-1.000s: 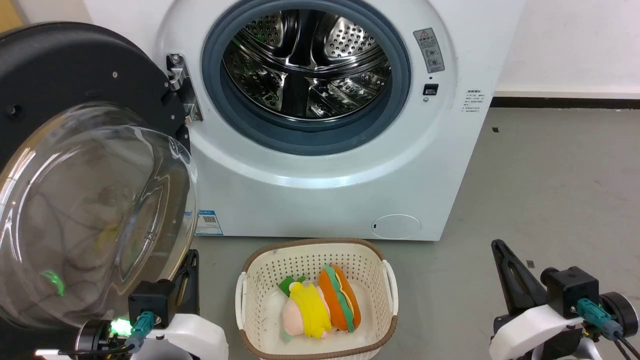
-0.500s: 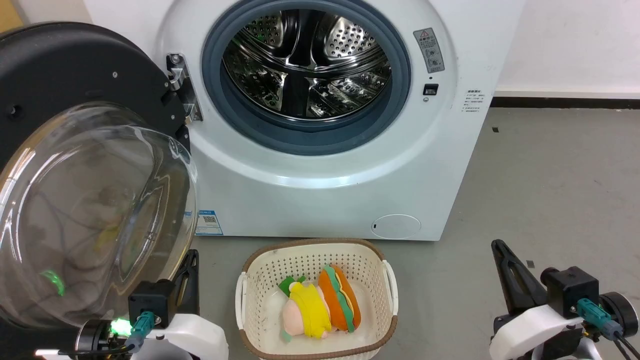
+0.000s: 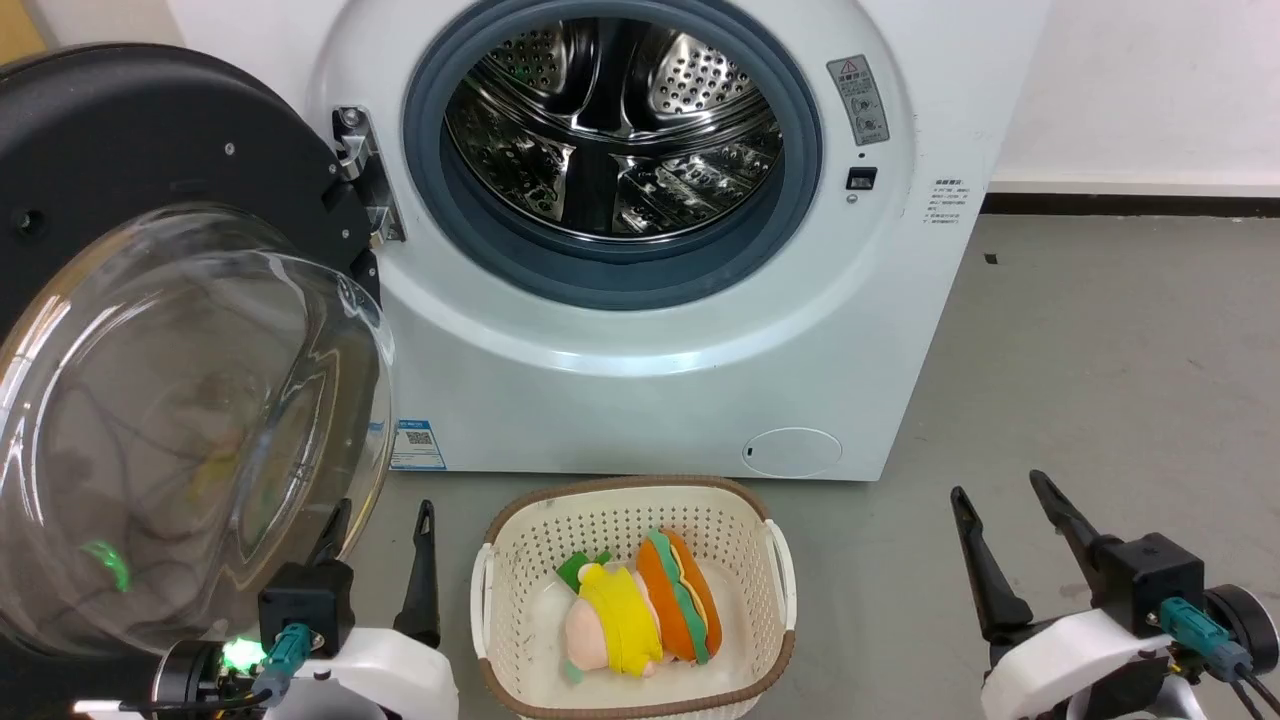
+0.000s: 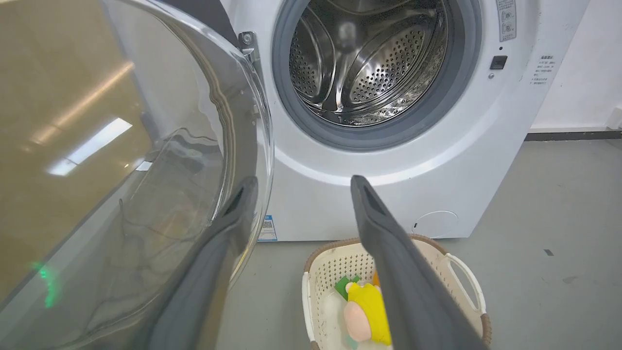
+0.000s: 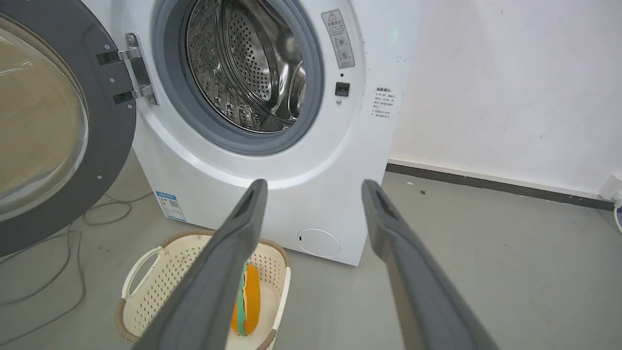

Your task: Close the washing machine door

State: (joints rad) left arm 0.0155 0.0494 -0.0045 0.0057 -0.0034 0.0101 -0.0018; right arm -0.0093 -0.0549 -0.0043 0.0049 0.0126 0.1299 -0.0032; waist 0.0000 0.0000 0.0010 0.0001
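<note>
Glossy black around a bulging clear glass bowl: washing machine door [image 3: 170,380], swung wide open on the metal hinge [image 3: 365,175] at the left of the washing machine [image 3: 700,380]. Steel drum [image 3: 610,120] and grey gasket [image 3: 620,285] fully exposed, with nothing visible inside the drum. Low on the white front, a blue sticker [image 3: 417,445] and a round flap [image 3: 792,452].

On the grey floor [image 3: 1100,350] just before the machine, below the opening, a cream perforated basket [image 3: 520,560] with a yellow plush toy [image 3: 620,620] and a hot-dog plush [image 3: 680,595] lying side by side in it. Stands between the two grippers in the head view.

Left gripper [image 3: 385,508] low, just beside the bottom edge of the glass bowl, fingers spread apart and holding nothing. In the left wrist view one finger [image 4: 233,218] overlaps the bowl's rim; touching or not, cannot tell.

Right gripper [image 3: 997,487] well apart from the door, over bare floor to the right of the basket, fingers likewise spread and empty. From the right wrist view, a loose cable [image 5: 63,262] on the floor under the open door.
</note>
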